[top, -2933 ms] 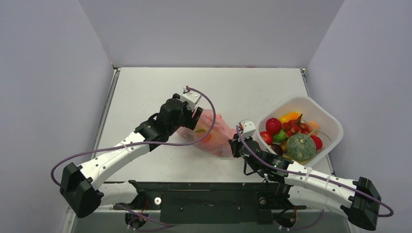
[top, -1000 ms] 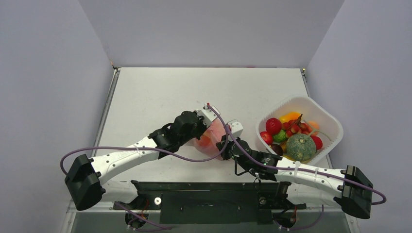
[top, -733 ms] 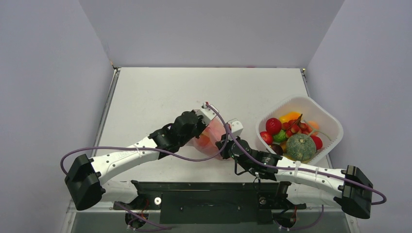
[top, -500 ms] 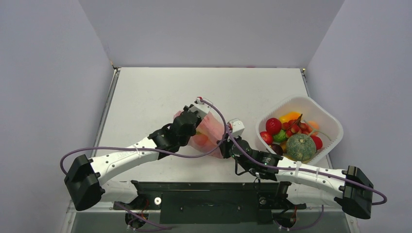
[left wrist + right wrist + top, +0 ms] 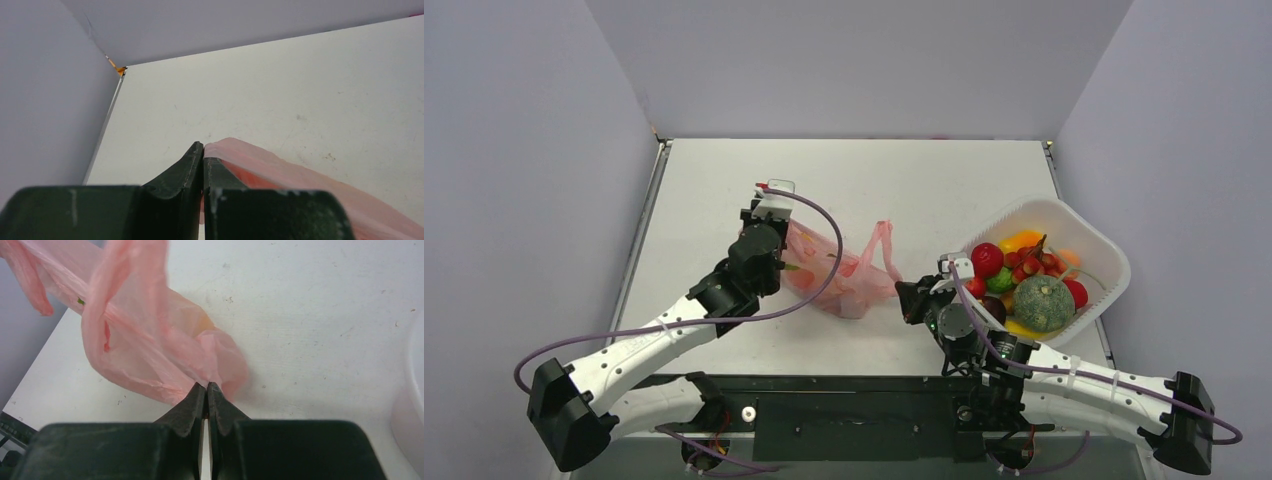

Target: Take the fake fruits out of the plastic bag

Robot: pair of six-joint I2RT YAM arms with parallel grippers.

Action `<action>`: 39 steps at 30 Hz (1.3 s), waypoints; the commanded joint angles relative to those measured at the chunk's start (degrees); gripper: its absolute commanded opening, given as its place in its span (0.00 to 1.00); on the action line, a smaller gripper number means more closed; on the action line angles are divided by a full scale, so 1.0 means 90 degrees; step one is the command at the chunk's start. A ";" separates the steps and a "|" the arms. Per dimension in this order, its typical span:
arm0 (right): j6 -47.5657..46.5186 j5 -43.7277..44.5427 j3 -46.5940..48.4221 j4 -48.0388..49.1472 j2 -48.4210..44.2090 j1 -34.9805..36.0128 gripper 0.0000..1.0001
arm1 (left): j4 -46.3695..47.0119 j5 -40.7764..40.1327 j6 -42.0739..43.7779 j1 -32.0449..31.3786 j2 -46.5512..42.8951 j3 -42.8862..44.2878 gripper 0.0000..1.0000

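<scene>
We see the bag (image 5: 842, 285) near the middle of the table (image 5: 724, 180), slumped and stretched between the two grippers. It is thin pink plastic, and one loop handle (image 5: 885, 243) stands up at its right side. Through the film we make out a few fruits (image 5: 850, 270) as orange-red blotches with a bit of green; we cannot tell what kinds they are.

The left gripper (image 5: 203, 150) is at the bag's far-left end, its fingers pressed together on an edge of the plastic. The right gripper (image 5: 206, 386) is at the near-right end, pinching a bunched fold well above the table.

To the right, apart from the bag, the white basket (image 5: 1106, 258) sits by the table's edge. It holds more fruits, among them a red round one and a large green one.
</scene>
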 commanded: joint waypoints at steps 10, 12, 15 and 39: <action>-0.0820 -0.0132 0.0686 -0.0671 0.0423 -0.0045 0.24 | -0.0264 0.1378 -0.0520 0.0379 -0.0389 0.0280 0.00; -0.0846 -0.0286 0.0877 -0.0687 0.0452 -0.0159 0.34 | -0.0330 0.1568 -0.0538 0.0382 -0.0385 0.0304 0.00; -0.0782 -0.0790 0.1234 -0.0736 0.0518 -0.0502 0.38 | -0.0347 0.1661 -0.0538 0.0383 -0.0392 0.0308 0.00; -0.0381 -0.0851 0.3822 -0.2236 0.2740 -0.1636 0.62 | -0.0403 0.1765 -0.0575 0.0382 -0.0422 0.0331 0.00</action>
